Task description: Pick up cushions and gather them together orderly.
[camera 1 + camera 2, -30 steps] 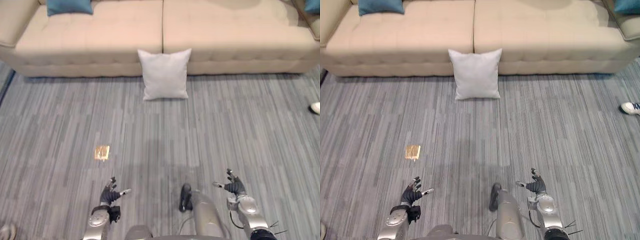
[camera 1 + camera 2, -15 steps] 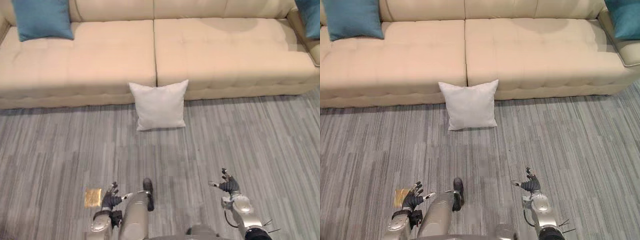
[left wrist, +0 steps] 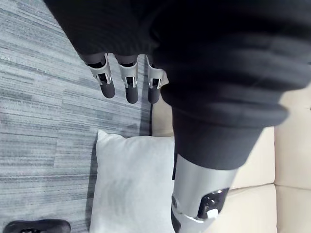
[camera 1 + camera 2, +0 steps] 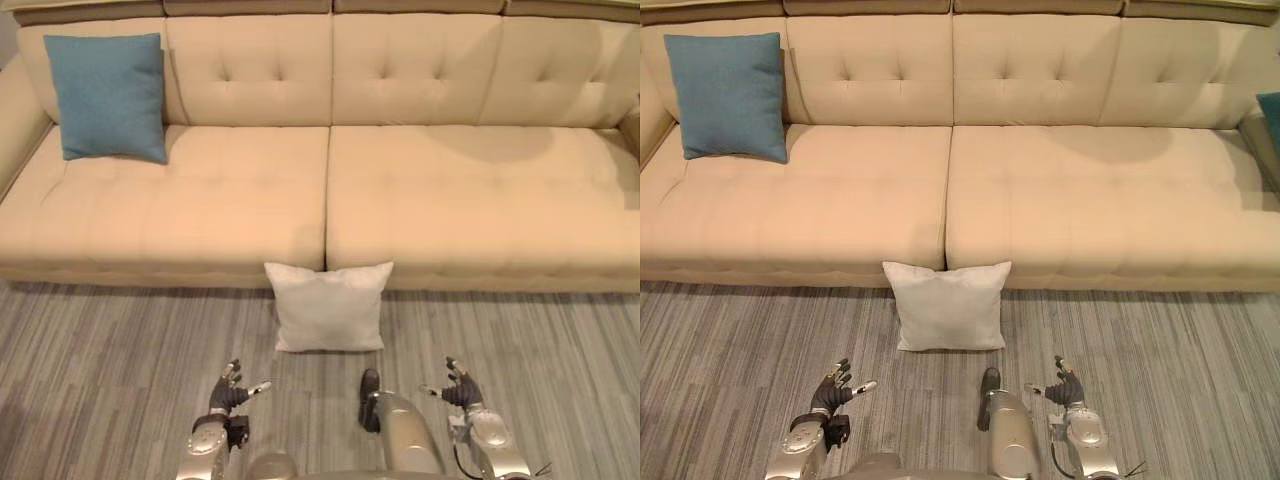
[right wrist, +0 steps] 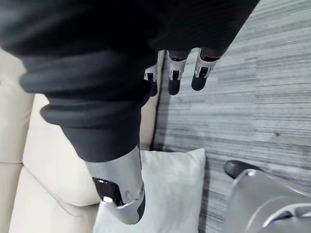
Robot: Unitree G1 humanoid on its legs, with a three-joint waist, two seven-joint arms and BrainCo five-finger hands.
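The white cushion (image 4: 330,306) sits on the floor (image 4: 100,350) touching the sofa (image 4: 450,200) front; flat or leaning, I can't tell. My left hand (image 4: 228,393) and right hand (image 4: 459,391) hover short of it, empty, fingers loosely spread, I judge ready to flank it.

Big beige sofa (image 4: 450,200) spans the far side, w/ two wide seat sections side by side. The seam (image 4: 327,200) btw them runs front to back, approx. mid-view. Its backrest (image 4: 1040,70) stands upright, split into four panels, w/ button tufts on the mid ones. Seat tops have faint square quilting. Padded left armrest (image 4: 14,120) at one end, right armrest (image 4: 1262,150) just at the view's edge. Sofa base sits on the floor (image 4: 100,380): grey carpet, thin light & dark streaks.
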